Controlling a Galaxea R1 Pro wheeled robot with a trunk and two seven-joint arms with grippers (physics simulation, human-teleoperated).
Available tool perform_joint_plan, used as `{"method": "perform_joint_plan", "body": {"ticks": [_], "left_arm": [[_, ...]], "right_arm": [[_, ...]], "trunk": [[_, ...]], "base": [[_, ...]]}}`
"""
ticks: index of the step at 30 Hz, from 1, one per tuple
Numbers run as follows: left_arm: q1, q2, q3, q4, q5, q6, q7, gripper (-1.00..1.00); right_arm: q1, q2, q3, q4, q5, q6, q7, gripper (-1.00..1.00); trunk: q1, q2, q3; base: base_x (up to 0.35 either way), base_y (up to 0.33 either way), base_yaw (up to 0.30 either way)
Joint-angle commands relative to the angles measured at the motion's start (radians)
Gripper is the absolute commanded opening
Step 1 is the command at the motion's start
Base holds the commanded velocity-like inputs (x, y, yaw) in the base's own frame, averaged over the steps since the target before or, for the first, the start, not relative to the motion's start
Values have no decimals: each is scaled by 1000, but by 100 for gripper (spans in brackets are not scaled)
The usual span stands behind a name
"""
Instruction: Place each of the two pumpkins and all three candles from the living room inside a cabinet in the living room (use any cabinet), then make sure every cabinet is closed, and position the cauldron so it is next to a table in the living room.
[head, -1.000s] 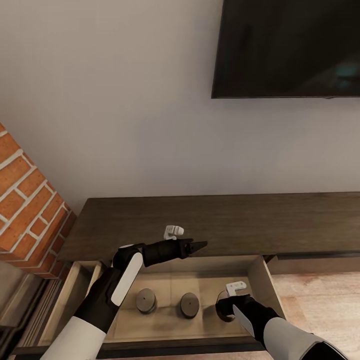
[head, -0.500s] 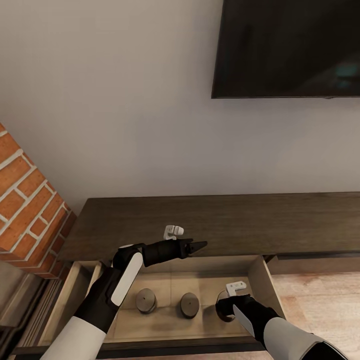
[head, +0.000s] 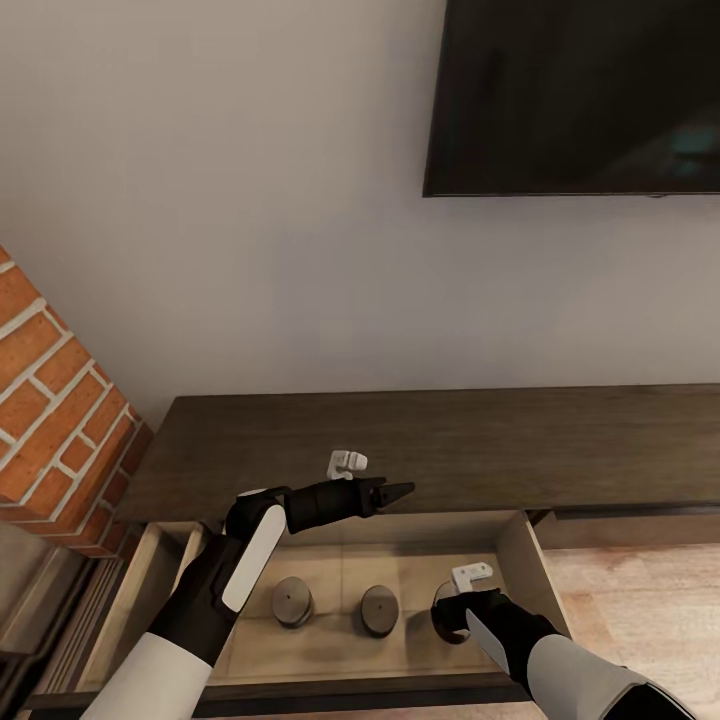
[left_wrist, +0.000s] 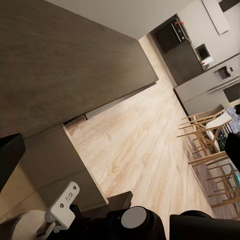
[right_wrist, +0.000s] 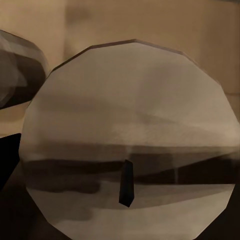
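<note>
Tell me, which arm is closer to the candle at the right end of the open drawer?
The right. Its tool is right at that candle; the left tool hangs above the drawer's back edge.

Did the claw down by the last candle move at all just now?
No. The right claw stays at the third candle, same spot against the drawer's right wall.

Nothing has changed: arms, candles and open drawer sit exactly as before.
</note>
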Motion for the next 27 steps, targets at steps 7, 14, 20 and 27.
{"method": "perform_joint_plan", "body": {"ticks": [7, 14, 20, 27], "left_arm": [[0, 0, 0, 0, 0, 0, 0, 100], [0, 0, 1, 0, 0, 0, 0, 100], [0, 0, 0, 0, 0, 0, 0, 100], [0, -1, 0, 0, 0, 0, 0, 100]], "right_arm": [[0, -1, 0, 0, -2, 0, 0, 100], [0, -2, 0, 0, -2, -1, 0, 100], [0, -1, 0, 0, -2, 0, 0, 100], [0, -1, 0, 0, -2, 0, 0, 100]], "trunk": [[0, 0, 0], [-23, 42, 19], [-46, 84, 38], [-65, 119, 53]], "base": [[0, 0, 0], [0, 0, 0], [0, 0, 0], [0, 0, 0]]}}
